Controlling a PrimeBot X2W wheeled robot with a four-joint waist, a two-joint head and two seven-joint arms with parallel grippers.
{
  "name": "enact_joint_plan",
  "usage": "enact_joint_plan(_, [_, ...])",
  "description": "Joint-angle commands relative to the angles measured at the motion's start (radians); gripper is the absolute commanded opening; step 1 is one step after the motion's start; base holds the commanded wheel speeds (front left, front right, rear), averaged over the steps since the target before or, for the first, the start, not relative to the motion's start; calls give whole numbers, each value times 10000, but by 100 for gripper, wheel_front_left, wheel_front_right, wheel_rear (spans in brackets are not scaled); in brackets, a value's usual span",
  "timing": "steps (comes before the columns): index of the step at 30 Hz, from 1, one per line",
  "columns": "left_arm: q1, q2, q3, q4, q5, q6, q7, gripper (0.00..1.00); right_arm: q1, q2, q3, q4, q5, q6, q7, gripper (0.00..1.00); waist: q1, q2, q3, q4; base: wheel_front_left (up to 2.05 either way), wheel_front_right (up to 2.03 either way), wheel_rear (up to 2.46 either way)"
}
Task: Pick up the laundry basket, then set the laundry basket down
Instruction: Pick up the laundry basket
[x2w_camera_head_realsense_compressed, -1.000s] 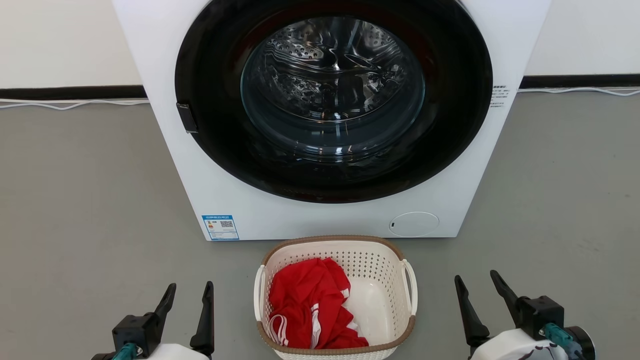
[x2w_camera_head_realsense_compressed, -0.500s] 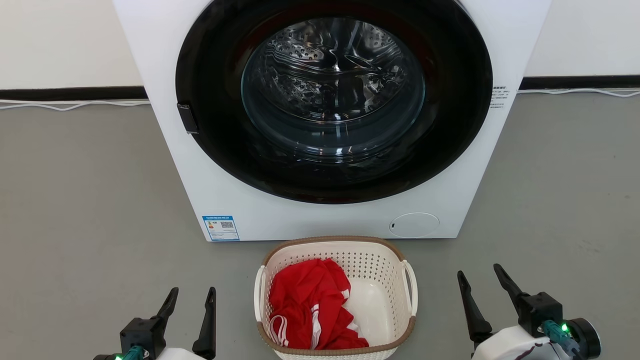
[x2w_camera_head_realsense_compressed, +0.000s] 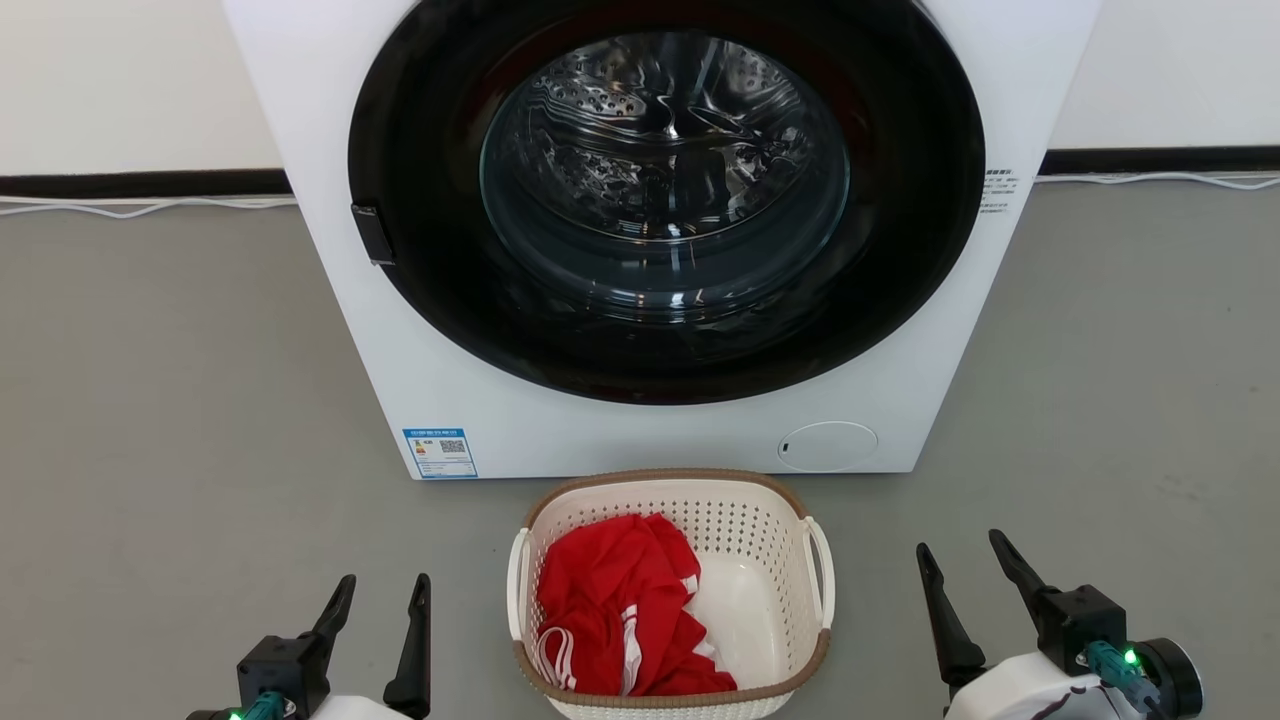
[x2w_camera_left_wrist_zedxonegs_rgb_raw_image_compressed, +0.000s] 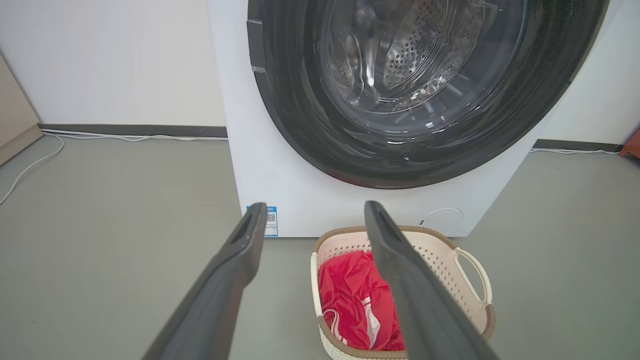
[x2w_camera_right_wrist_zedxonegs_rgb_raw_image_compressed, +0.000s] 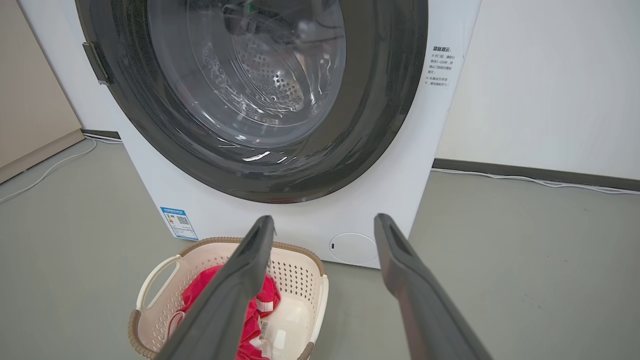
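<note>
Left gripper (x2w_camera_head_realsense_compressed: 386, 580) spread | right gripper (x2w_camera_head_realsense_compressed: 958, 542) spread | laundry basket (x2w_camera_head_realsense_compressed: 745, 520) between — red cloth (x2w_camera_head_realsense_compressed: 610, 600) inside | left wrist view: beige panel (x2w_camera_left_wrist_zedxonegs_rgb_raw_image_compressed: 15, 115)

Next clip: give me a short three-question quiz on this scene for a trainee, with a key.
1. True or false: the left gripper and the right gripper are shut on the laundry basket.
2. What lies in the basket? A. a red garment B. blue towels C. nothing
3. Fill in: the basket stands on the floor in front of the ____.
Key: 1. False; both are open and apart from it. 2. A. 3. washing machine.
</note>
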Motion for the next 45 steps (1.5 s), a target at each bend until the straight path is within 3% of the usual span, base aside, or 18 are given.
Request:
enact_joint_plan(1, [-426, 108, 277, -229, -65, 34, -134, 100, -399, -58, 225, -197, 8, 62, -139, 100, 0, 0, 48, 8, 0, 0, 0])
enact_joint_plan(11, [-993, 108, 158, -319, -252, 36, -134, 100, -963, -58, 71, -146, 163, 62, -139, 100, 0, 0, 1011, -27, 0, 0, 0])
enact_joint_plan(24, [-2882, 108, -101, 89, -503, -92, -134, 100, -2782, -58, -344, 172, -41, 62, -139, 100, 0, 0, 3412, -202, 0, 0, 0])
enact_joint_plan(37, [-5373, 108, -858, 2846, -1194, -211, -134, 100, -5178, -58, -800, 3157, -712, 62, -139, 100, 0, 0, 5622, -90, 0, 0, 0])
enact_joint_plan(45, [-6833, 108, -1137, 4647, -1094, -224, -134, 100, -6310, -58, -877, 3988, -1046, 62, -139, 100, 0, 0, 6773, 30, 0, 0, 0])
